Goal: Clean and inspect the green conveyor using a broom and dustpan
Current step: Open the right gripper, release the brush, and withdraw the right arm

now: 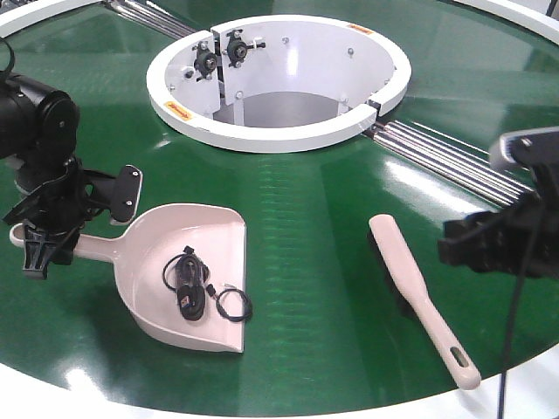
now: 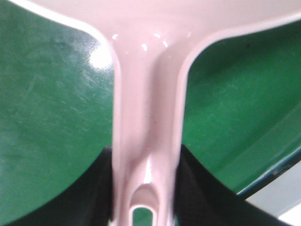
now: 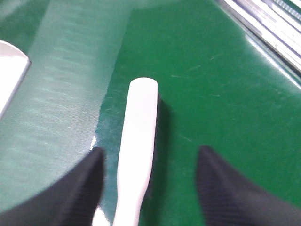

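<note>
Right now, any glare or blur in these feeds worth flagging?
Front view: sharp; pale glare streaks on the green conveyor. Left wrist: dustpan handle fills the frame, soft, with specular dots; fingers out of focus. Right wrist: broom slightly blurred, broad glare band on the conveyor left of it.

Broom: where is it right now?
In the front view the broom lies flat on the green conveyor, right of the dustpan, near the front rim; the open right hand hovers over it.
</note>
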You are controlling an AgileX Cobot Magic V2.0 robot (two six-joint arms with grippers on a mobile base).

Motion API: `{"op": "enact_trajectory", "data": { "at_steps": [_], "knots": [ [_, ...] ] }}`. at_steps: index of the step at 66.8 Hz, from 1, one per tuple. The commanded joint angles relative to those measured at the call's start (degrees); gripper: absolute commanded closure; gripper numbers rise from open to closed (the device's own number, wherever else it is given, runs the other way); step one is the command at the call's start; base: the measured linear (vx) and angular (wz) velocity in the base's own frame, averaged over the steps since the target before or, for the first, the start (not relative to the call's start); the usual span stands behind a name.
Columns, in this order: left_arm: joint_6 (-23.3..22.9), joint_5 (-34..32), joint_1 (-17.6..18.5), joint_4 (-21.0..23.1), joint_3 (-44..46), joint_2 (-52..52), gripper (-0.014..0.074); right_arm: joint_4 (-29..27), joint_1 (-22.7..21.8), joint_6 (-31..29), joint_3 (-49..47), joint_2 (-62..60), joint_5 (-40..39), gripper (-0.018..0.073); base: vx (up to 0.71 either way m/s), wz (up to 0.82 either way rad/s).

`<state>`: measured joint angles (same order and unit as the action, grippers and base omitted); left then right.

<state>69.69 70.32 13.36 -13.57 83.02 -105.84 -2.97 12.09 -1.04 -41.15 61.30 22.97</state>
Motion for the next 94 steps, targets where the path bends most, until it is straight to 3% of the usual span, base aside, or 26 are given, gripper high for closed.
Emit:
{"op": "enact_trajectory", "data": {
  "at_steps": [1,7,94],
  "knots": [
    [-0.6,1.9,0.4,0.6,1.7,2.8,0.0604,-0.5,-0.3,-0.4,1.8,-4.4,-6.1,0.0393,0.0,0.0],
    [-0.6,1.9,0.4,0.6,1.7,2.8,0.0604,-0.9,-0.3,-0.3,2.7,-6.4,-5.9,0.0575,0.0,0.0],
    [-0.6,1.4,0.4,0.4,1.7,2.8,0.059,-0.9,-0.3,-0.3,2.7,-7.6,-6.9,0.0567,0.0,0.0]
  ]
}}
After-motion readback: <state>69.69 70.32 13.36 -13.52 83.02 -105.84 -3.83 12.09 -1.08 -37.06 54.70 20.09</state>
